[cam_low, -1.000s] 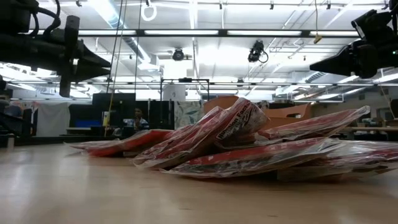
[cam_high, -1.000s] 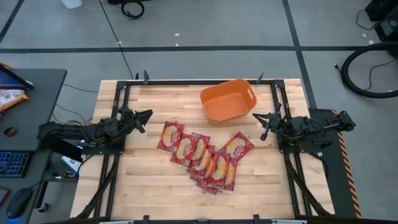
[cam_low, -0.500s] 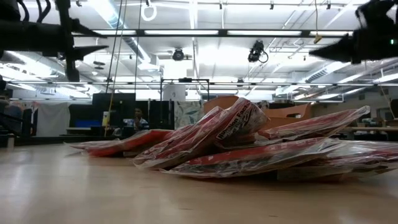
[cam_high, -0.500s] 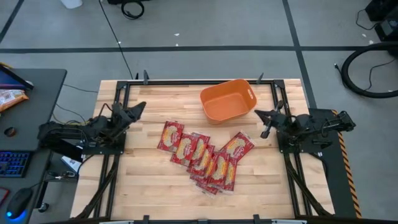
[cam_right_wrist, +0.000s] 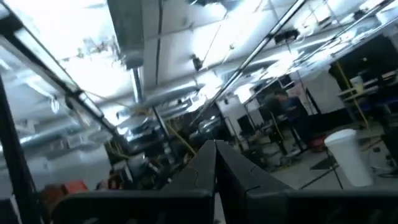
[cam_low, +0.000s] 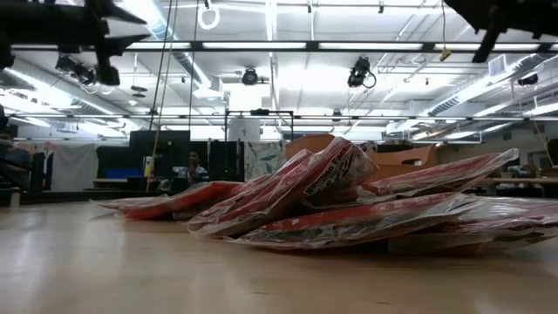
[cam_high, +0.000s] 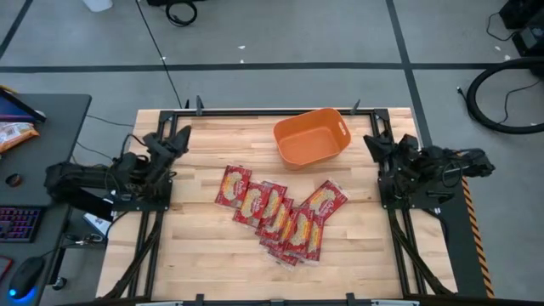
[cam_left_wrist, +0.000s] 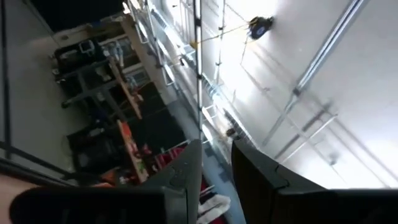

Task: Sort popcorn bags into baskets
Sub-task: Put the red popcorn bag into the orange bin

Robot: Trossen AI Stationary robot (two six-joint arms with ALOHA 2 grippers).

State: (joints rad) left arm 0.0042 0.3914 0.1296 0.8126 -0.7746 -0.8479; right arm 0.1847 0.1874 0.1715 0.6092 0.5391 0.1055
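Several red foil popcorn bags (cam_high: 276, 211) lie overlapping in a slanted heap at the table's middle; in the low view the popcorn bags (cam_low: 349, 205) are leaning tilted on each other. The orange basket (cam_high: 312, 138) stands on its base by the far edge, behind the heap, with only its rim (cam_low: 403, 159) showing in the low view. My left gripper (cam_high: 182, 135) (cam_left_wrist: 216, 146) is raised at the far left, narrowly open and holding nothing. My right gripper (cam_high: 372, 141) (cam_right_wrist: 215, 149) is raised at the far right, shut and holding nothing. Both point up toward the ceiling.
Black frame rails (cam_high: 161, 204) run along the table's left and right sides under the arms. A grey desk (cam_high: 51, 115) with a snack bag (cam_high: 13, 133) stands left of the table. Bare wood (cam_high: 212, 263) lies toward the near edge.
Both arms have drawn back from the heap. My left gripper moved toward the far left corner and my right toward the far right corner. Both rose and tipped upward, climbing to the top of the low view. The bags and basket have not moved.
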